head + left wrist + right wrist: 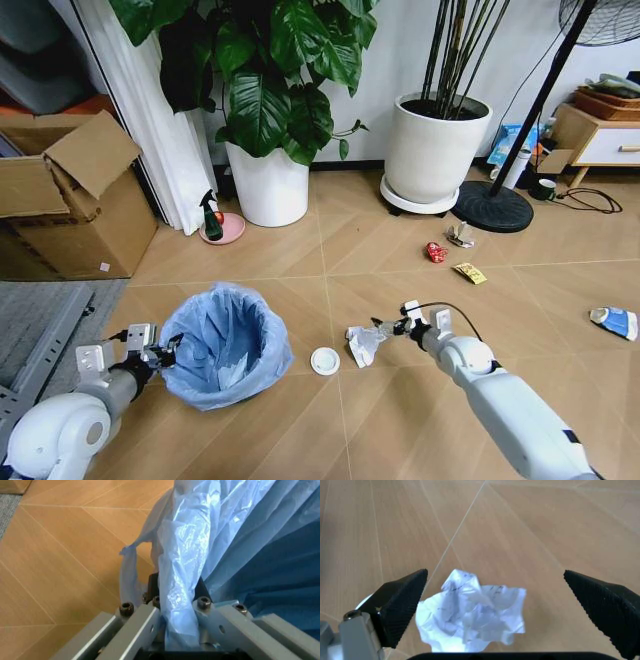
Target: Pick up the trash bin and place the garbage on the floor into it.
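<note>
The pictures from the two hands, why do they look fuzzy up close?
Left wrist view: the left gripper, shut on the blue bag of the trash bin, sits so near that its metal blurs. Right wrist view: the open right gripper has soft-edged black pads, and the crumpled paper is slightly soft.

Colours on the tan wood-plank floor (380,420), pale seam lines.
Trash bin (226,345): crinkled light-blue bag. Crumpled paper (472,613): white, faint dark marks. Disc (325,361) white. Crushed can (435,252) red, wrapper (469,272) yellow, packet (614,322) blue-and-white. Right gripper (500,611) pads black, ribbed. Left gripper (177,609) grey metal, black screws. Pots (268,187) white.
</note>
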